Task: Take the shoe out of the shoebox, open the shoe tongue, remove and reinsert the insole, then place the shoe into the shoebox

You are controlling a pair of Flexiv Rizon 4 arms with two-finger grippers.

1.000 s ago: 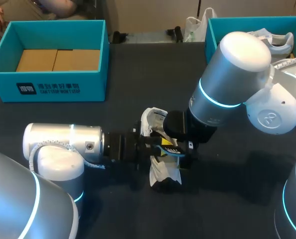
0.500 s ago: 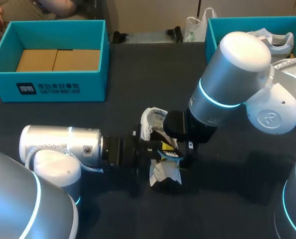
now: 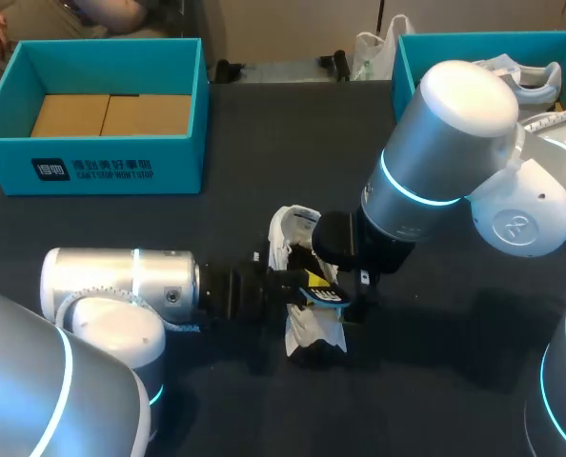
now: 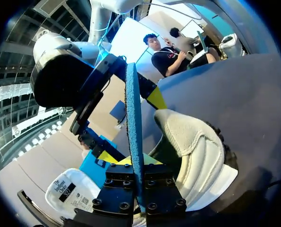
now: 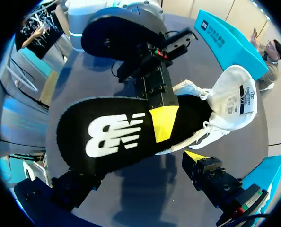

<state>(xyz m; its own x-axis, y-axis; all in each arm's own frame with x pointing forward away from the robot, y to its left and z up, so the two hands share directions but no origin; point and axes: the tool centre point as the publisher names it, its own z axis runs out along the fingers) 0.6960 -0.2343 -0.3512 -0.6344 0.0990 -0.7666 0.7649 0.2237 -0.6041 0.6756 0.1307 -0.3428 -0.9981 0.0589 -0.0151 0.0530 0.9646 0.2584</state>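
On the dark table (image 3: 264, 133), near its middle, you have the white shoe (image 3: 312, 328) lying out of its box, with both arms meeting over it. Your left arm comes in low from the left, and the left gripper (image 3: 302, 281) has its fingers pressed onto the insole (image 5: 112, 130) from both faces. In the left wrist view the insole stands on edge between the two yellow tips, its blue underside showing as a thin strip. In the right wrist view one yellow fingertip (image 5: 163, 122) lies flat on the insole's black top face, beside a white logo. The insole is lifted in front of the shoe's opening and hides much of the shoe there; you cannot tell whether its far end touches the shoe. The shoe's tongue (image 5: 237, 97) is folded up and back, its label facing out. Your right arm reaches in from the right, with the right gripper (image 3: 348, 297) just over the shoe's middle; it is open and grips nothing. At the far left stands the teal shoebox (image 3: 111, 152), open, with brown cardboard (image 3: 111, 114) on its floor, well apart from the shoe. At the far right a second teal box (image 3: 404, 71) holds another white shoe (image 3: 526, 81).
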